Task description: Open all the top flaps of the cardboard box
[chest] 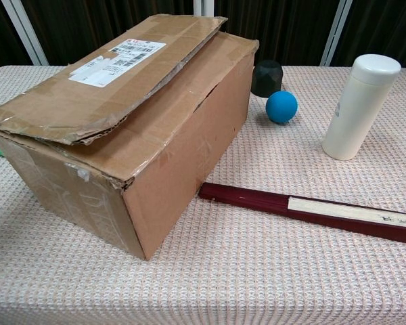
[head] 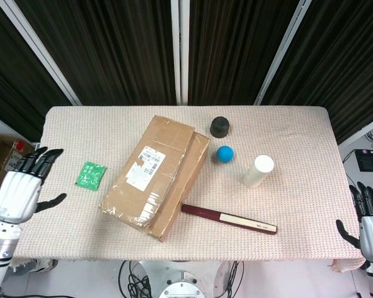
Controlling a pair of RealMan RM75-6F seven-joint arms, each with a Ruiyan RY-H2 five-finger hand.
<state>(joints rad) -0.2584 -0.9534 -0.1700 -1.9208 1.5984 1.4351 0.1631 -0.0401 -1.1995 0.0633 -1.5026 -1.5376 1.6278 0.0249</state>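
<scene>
- Left hand (head: 20, 189) sits at the lower left of the head view, reaching in over the table's left edge, fingers spread apart and holding nothing
- Right hand (head: 370, 222) shows at the lower right corner of the head view, beyond the table's right edge, fingers apart and holding nothing; neither hand appears in the chest view
- Cardboard box (head: 156, 176) lies at an angle in the middle of the table (head: 298, 136), left of centre; in the chest view it fills the left half of the frame
- Its top flaps (chest: 111, 74) lie folded down over the box, 1 overlapping the other; the upper flap carries a white shipping label (chest: 118, 61) and its torn near edge lifts slightly off the flap beneath
- Green packet (head: 90, 174) lies flat on the table left of the box, between the box and the left hand, touching neither
- Dark red folded fan (head: 229, 218) lies just beside the box's lower right corner, stretching toward the right of the frame
- Blue ball (head: 225, 154) rests right of the box, with a black cup (head: 220, 126) just above it in the frame
- White bottle (head: 258, 171) stands upright to the right of the ball, apart from it
</scene>
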